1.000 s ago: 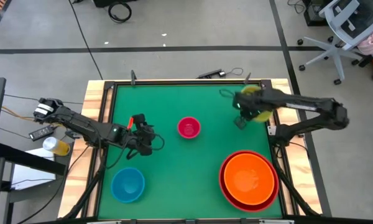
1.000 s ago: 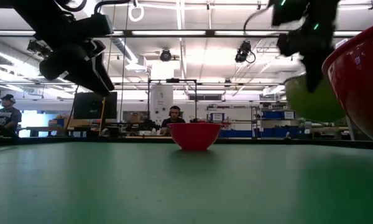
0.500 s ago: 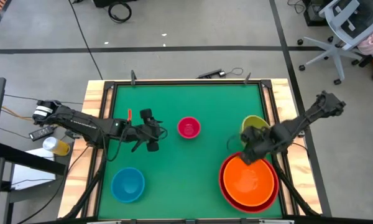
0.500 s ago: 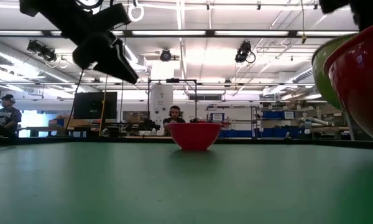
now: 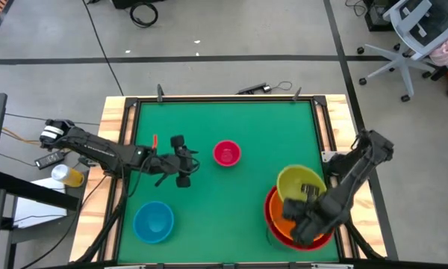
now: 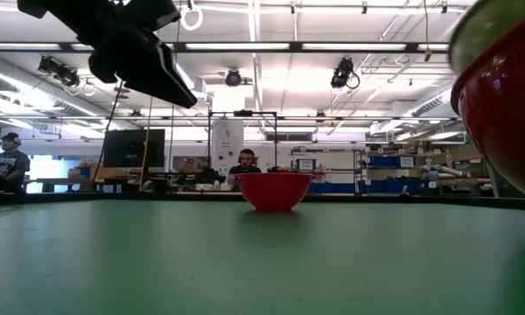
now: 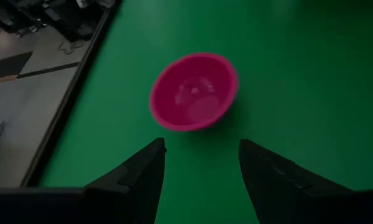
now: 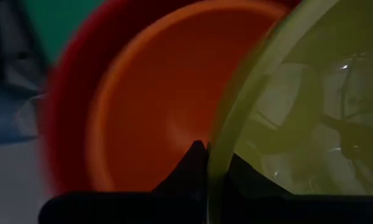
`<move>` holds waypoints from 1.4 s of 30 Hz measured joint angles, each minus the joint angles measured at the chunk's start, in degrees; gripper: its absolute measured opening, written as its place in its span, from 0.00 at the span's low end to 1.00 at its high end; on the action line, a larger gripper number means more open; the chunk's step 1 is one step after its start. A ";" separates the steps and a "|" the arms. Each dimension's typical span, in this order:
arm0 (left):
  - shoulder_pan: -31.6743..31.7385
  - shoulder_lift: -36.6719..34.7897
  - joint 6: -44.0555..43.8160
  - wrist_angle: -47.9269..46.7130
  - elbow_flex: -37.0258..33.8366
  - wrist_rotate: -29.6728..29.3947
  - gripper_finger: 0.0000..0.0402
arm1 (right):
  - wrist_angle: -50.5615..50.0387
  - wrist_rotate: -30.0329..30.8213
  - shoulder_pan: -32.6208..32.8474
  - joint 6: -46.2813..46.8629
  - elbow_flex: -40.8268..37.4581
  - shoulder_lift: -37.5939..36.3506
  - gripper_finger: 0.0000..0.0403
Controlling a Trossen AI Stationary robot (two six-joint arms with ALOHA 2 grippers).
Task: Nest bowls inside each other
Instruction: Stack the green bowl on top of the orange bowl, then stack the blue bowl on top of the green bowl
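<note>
A small pink bowl [image 5: 226,153] stands on its base mid-table, also in the low view [image 6: 273,189] and the left wrist view [image 7: 194,91]. My left gripper [image 5: 184,161] hovers open just to its left, fingers aimed at it [image 7: 202,163]. A blue bowl [image 5: 153,222] sits near the front left. At the front right an orange bowl [image 5: 308,221] lies nested in a red bowl [image 5: 269,211]. My right gripper [image 5: 297,210] is shut on a yellow-green bowl [image 5: 299,183] above their far side. My right gripper pinches the yellow-green bowl's rim [image 8: 214,163] on its near side. One finger [image 8: 194,157] is outside the wall, and the other shows dimly through it from inside. The fingers point down from above. The bowl hangs upright over the orange bowl [image 8: 155,124]; whether they touch I cannot tell.
The green mat is framed by black rails. The red bowl's wall [image 6: 503,114] fills the right side of the low view. Open mat lies between the pink bowl and the stacked bowls. People sit in the room beyond the table.
My right gripper has swung with the yellow-green bowl from the table's far right corner toward the near edge, ending above the orange and red bowls, its wrist rolling on the way. My left gripper has tipped up from pointing downward and edged slightly toward the pink bowl.
</note>
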 joint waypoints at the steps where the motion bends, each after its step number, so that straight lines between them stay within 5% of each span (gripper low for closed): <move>1: -0.57 0.00 -1.22 0.10 0.00 0.00 0.52 | 0.29 -1.10 0.71 0.98 0.93 0.91 0.04; 5: -2.64 0.00 -4.91 0.01 0.00 -0.03 0.52 | 0.49 -2.38 3.02 6.78 2.15 4.39 0.07; 15: -8.08 -0.88 -8.97 -8.46 0.99 1.31 0.52 | 5.28 -2.86 3.98 8.53 2.46 4.91 0.42; 21: -10.76 -0.90 -23.80 -29.72 8.09 3.97 0.52 | 4.38 13.36 3.07 1.15 2.46 0.33 0.49; 25: -12.69 -0.92 -35.78 -42.22 12.18 14.96 0.52 | 4.28 25.54 -0.02 -3.41 2.46 -1.68 0.49; 30: -17.69 -0.91 -47.68 -48.72 11.73 25.67 0.52 | 6.15 32.62 -4.64 -6.03 1.81 -2.06 0.49; 36: -23.74 -0.83 -56.94 -49.05 8.36 29.90 0.52 | 28.78 35.07 -9.67 -18.69 -6.36 -2.04 0.49; 42: -26.19 -0.79 -61.25 -49.67 8.15 29.94 0.52 | 65.35 24.34 -16.47 -32.21 -17.06 -1.94 0.49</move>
